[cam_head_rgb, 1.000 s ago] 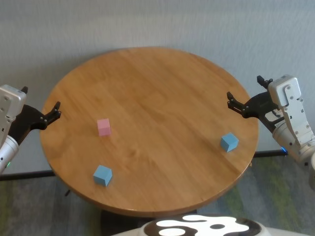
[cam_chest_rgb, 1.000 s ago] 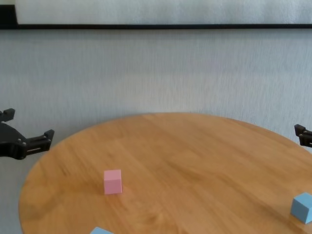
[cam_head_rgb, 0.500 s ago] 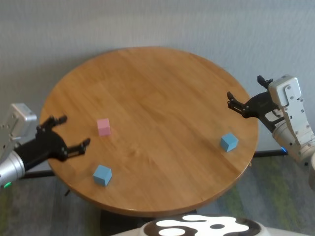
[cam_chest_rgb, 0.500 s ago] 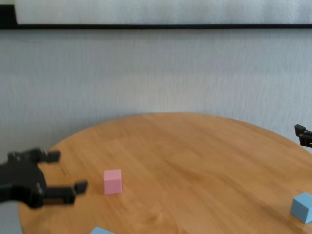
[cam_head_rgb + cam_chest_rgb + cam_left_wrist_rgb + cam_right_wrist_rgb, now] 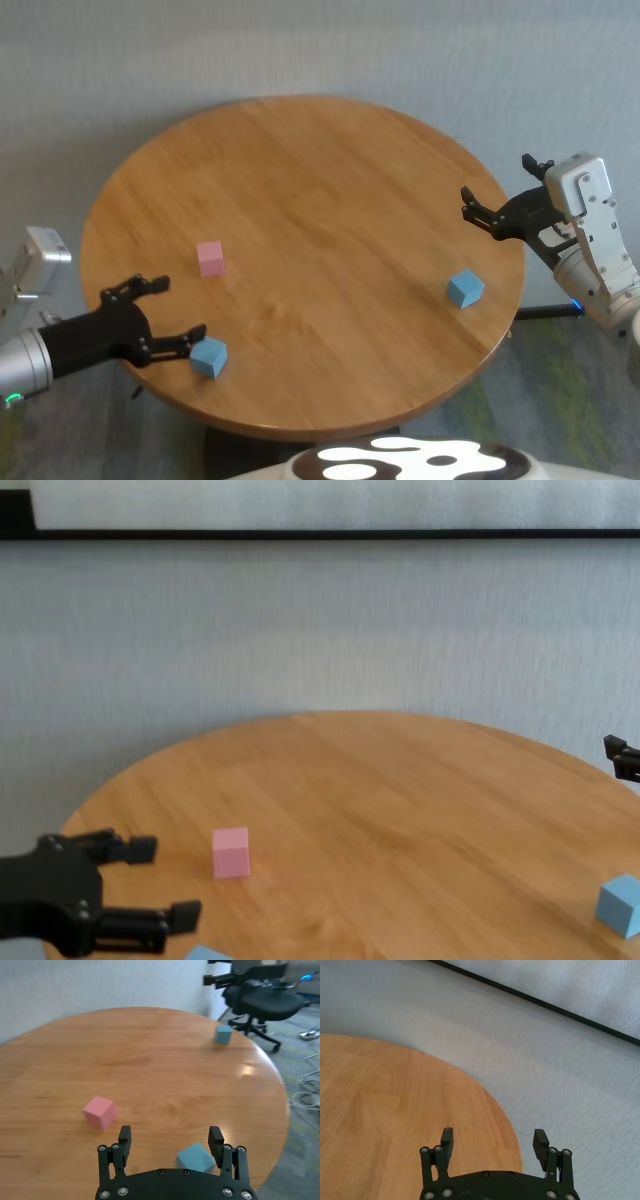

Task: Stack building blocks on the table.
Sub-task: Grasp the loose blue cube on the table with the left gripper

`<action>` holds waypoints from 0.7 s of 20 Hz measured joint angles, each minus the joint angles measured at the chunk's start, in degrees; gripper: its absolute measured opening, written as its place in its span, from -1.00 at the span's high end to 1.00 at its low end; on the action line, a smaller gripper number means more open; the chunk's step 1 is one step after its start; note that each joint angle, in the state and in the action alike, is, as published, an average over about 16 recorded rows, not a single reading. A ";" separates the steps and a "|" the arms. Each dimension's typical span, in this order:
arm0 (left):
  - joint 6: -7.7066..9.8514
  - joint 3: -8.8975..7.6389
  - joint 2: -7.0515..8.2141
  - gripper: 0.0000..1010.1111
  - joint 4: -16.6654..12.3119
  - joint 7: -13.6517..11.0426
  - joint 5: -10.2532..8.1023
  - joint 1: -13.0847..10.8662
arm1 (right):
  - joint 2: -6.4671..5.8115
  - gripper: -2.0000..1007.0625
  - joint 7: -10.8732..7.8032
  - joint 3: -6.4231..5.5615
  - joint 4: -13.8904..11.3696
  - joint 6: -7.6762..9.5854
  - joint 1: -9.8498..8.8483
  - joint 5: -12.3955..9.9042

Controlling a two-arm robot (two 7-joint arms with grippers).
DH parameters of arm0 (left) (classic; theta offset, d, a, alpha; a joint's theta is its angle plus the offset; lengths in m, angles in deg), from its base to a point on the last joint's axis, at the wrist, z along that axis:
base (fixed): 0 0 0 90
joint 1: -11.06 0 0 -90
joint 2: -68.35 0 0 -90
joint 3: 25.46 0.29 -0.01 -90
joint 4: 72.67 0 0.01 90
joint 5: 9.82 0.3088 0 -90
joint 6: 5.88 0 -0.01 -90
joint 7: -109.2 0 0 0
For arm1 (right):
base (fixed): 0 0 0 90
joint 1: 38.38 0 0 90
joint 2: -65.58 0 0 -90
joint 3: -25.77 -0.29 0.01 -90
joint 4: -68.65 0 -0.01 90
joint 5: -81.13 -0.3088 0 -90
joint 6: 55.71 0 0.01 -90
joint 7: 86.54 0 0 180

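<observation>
Light blue, the nearest block (image 5: 208, 356) sits at the bench's (image 5: 320, 180) near-left edge just off one fingertip of the left hand (image 5: 165, 314), which gapes empty and should centre over it squarely before closing, while the right hand (image 5: 497, 211) idles spread apart at the far-right rim.

Round table (image 5: 330, 170), honey-brown wood grain, carrying three cubes, none stacked. Pink block (image 5: 210, 258) on left half; near blue block (image 5: 209, 356) close to front-left rim; far blue block (image 5: 465, 289) near right rim, well apart.
</observation>
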 joint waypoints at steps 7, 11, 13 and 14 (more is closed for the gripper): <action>2.85 0.37 -0.22 -0.98 -0.47 -2.48 -0.89 -0.26 | 0.00 -1.00 0.00 0.00 0.00 0.00 0.00 0.00; 4.81 0.44 -0.18 -0.98 -1.77 -1.52 0.16 -0.83 | 0.00 -1.00 0.00 0.00 0.00 0.00 0.00 0.00; 5.84 0.41 -0.14 -0.98 -2.59 -0.63 0.90 -1.20 | 0.00 -1.00 0.00 0.00 0.00 0.00 0.00 0.00; 6.35 0.38 -0.12 -0.98 -3.02 -0.15 1.30 -1.39 | 0.00 -1.00 0.00 0.00 0.00 0.00 0.00 0.00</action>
